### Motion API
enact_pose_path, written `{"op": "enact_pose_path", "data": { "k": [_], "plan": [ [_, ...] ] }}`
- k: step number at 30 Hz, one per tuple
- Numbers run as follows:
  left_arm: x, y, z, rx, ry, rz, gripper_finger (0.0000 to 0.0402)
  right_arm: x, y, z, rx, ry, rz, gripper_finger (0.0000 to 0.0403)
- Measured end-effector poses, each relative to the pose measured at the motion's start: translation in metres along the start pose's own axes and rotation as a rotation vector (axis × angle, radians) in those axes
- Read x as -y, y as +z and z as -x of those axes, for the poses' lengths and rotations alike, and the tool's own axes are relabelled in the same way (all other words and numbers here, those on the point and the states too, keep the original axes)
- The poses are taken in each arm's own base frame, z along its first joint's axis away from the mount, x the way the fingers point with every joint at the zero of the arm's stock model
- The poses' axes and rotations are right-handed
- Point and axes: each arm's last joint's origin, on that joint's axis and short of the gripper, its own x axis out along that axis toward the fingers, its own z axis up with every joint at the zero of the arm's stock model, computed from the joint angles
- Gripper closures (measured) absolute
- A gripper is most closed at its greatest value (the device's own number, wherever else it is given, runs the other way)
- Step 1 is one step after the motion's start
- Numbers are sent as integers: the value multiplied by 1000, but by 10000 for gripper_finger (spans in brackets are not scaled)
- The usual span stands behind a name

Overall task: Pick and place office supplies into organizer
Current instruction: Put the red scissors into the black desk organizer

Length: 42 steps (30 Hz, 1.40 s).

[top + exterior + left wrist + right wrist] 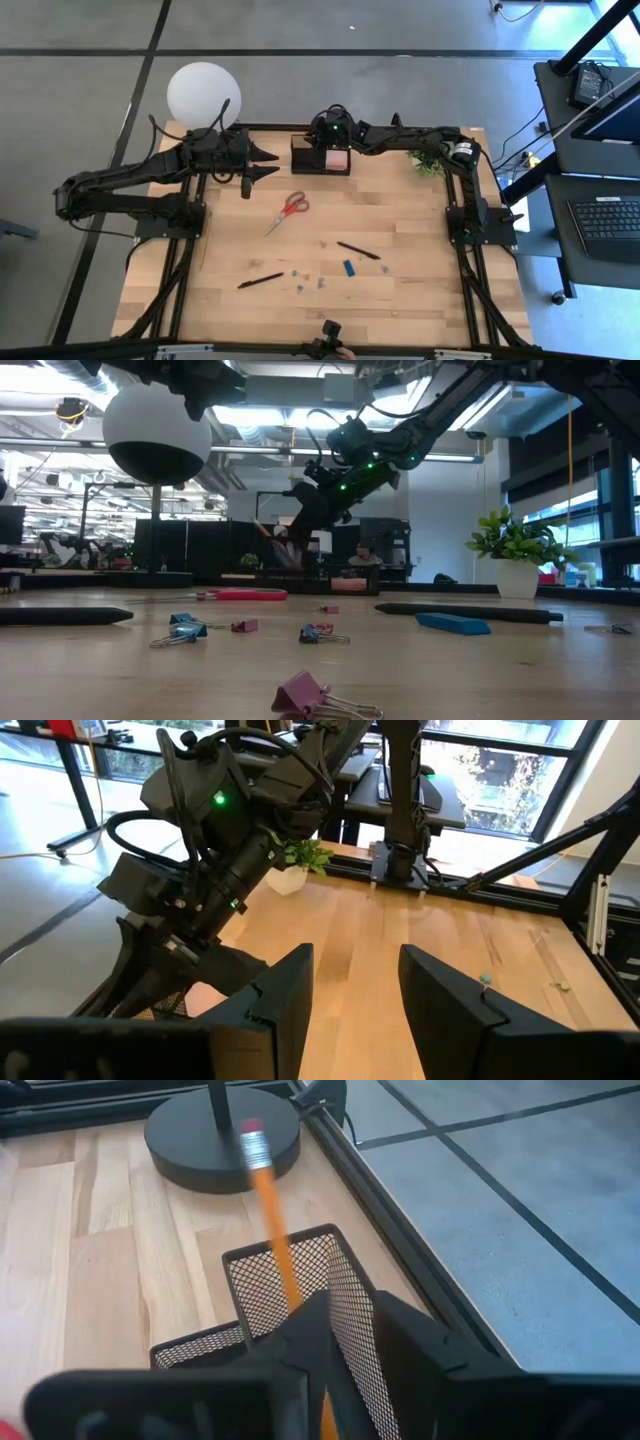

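Black mesh organizer (320,156), table's twelve o'clock: pink sticky-note pad (337,159) inside; yellow wooden pencil (272,1220) standing in a compartment between the right gripper (335,1345) fingers, grip uncertain.

Left gripper (262,164), jaws parted, empty, at the organizer's nine o'clock.

Outstanding, by my reckoning: red-handled scissors (290,209) centre; black pens (358,250), blue block (349,267), binder clips (309,278) toward six o'clock.
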Motion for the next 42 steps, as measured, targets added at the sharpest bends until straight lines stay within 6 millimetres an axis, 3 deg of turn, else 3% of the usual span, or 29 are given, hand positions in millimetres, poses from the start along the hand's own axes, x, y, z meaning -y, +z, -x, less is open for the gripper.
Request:
{"op": "enact_pose_path", "data": {
  "k": [5,9,17,25,30,37,42],
  "plan": [
    [0,0,0,0,0,0,258,0,1,1,2,0,-7,299],
    [0,0,0,0,0,-3,258,-1,13,12,29,2,-2,286],
    [0,0,0,2,0,-3,258,-11,42,53,19,79,25,243],
    [-1,1,0,10,39,-28,258,-34,43,95,-203,182,-25,184],
    [-1,-4,0,-43,42,-6,258,-52,54,131,-200,264,76,175],
    [-1,-20,-15,-186,36,20,222,-55,30,176,-122,333,74,174],
    [-1,-34,-36,-282,39,63,192,-52,3,193,-38,317,-12,174]
  ]
}}
